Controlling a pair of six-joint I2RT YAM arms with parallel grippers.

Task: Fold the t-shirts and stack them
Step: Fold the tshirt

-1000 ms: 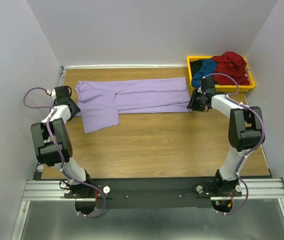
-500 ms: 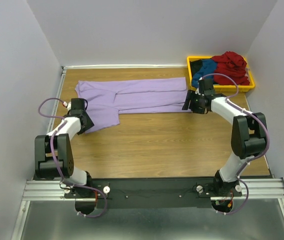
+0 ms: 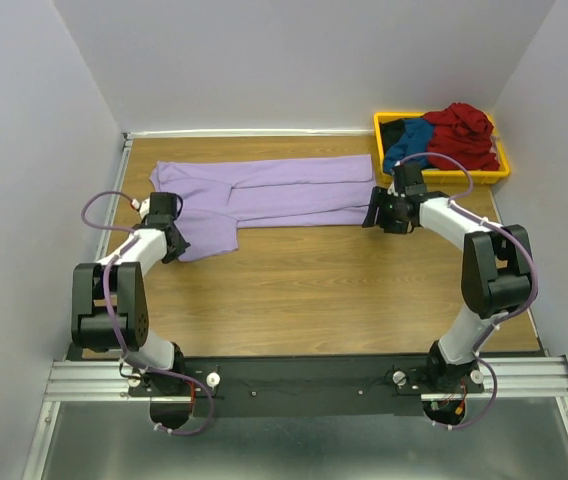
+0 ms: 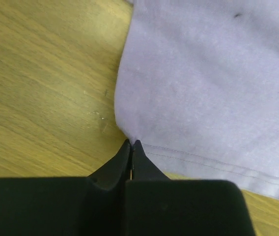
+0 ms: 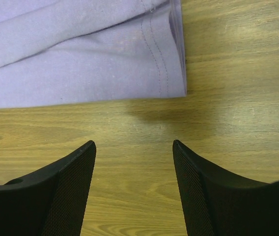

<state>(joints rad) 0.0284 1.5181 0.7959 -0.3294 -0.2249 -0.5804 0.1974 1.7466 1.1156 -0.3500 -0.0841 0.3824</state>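
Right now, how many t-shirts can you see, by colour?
Lavender t-shirt, spread out: 1
Dark red t-shirt, in the yellow bin: 1
Blue t-shirt, in bin: 1
Black t-shirt, in bin: 1
Total: 4 visible; heap may hide more.

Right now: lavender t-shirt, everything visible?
The lavender t-shirt is soft cloth lying flat on the table, folded lengthwise into a long band across the far side, one flap reaching toward the near edge at its left end. Stitched hems show at the right end and on the flap. The left gripper is shut at the flap's near corner; whether it pinches cloth is unclear. The right gripper is open just short of the right hem, not touching.
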